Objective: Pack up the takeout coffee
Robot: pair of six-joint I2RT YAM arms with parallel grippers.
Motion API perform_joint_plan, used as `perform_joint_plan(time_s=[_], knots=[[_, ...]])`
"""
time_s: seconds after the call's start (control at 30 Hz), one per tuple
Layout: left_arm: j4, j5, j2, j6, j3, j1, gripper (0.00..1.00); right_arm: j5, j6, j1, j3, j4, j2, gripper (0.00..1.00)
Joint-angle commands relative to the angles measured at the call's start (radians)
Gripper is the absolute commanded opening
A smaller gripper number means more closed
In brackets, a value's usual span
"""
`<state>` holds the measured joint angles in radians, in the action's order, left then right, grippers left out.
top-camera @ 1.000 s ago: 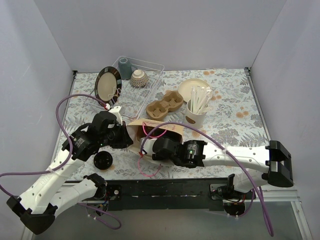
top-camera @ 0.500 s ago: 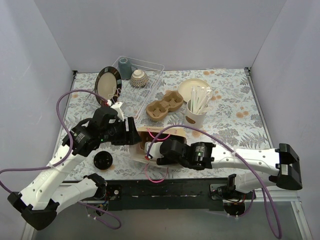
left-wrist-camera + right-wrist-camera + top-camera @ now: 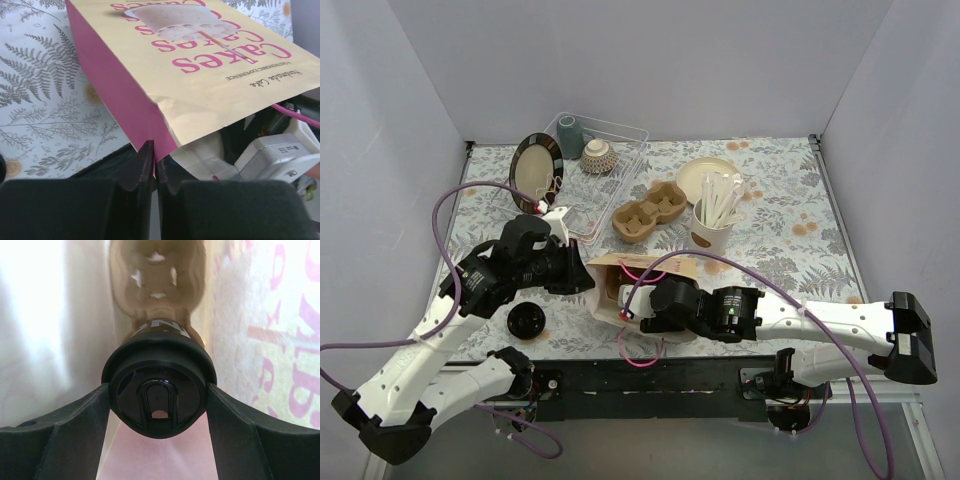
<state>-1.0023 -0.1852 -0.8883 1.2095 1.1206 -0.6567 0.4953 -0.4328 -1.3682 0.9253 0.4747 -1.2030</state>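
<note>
A takeout coffee [image 3: 159, 399], seen lid-first with its round black lid, sits between my right gripper's [image 3: 158, 390] fingers, which press on both sides of the lid. The cup and gripper are inside a cream and pink paper bag [image 3: 645, 268] standing upright near the table's front. Deeper in the bag a brown moulded carrier [image 3: 157, 275] shows. My left gripper [image 3: 155, 156] is shut on the bag's pink edge [image 3: 125, 110] at the mouth, on the bag's left side [image 3: 578, 277]. In the top view the bag hides the cup.
A loose black lid [image 3: 527, 322] lies left of the bag. Behind it are a brown cup carrier [image 3: 648, 212], a paper cup of white utensils [image 3: 712, 228], a cream plate [image 3: 708, 175], a dark plate [image 3: 536, 165] and a clear bin [image 3: 610, 160] holding a grey cup [image 3: 569, 133].
My right arm has shifted slightly right with the cup. My left gripper let go of the bag edge, shifted slightly right and shut on it again. The bag has turned a little.
</note>
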Motion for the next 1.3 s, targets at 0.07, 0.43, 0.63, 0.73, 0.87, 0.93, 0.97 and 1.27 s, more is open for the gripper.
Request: perform_joint_plan(time_s=[0.07,0.43,0.63,0.73,0.87,0.93,0.97,1.27], knots=[[0.018,-0.059,0.063,0.053,-0.036,0.003,0.0,0.026,-0.096,0.0,0.064,0.021,-0.024,0.45],[0.019,-0.051,0.147,0.018,-0.108,0.003,0.0,0.081,-0.185,-0.002,0.075,0.047,-0.043,0.45],[0.045,-0.065,0.147,-0.004,-0.131,0.003,0.0,0.074,-0.182,-0.002,0.069,0.045,-0.059,0.44],[0.051,-0.077,0.147,-0.021,-0.119,0.003,0.0,0.089,-0.201,-0.002,0.031,0.001,-0.061,0.42],[0.051,-0.083,0.149,-0.045,-0.11,0.003,0.0,0.089,-0.222,-0.002,0.021,-0.028,-0.069,0.43],[0.06,-0.095,0.155,-0.048,-0.114,0.003,0.0,0.091,-0.222,-0.002,0.023,-0.027,-0.084,0.43],[0.067,-0.106,0.158,-0.051,-0.117,0.003,0.0,0.088,-0.213,-0.002,0.026,-0.021,-0.087,0.44],[0.073,-0.134,0.169,-0.094,-0.12,0.003,0.0,0.083,-0.17,-0.002,0.012,-0.038,-0.096,0.43]])
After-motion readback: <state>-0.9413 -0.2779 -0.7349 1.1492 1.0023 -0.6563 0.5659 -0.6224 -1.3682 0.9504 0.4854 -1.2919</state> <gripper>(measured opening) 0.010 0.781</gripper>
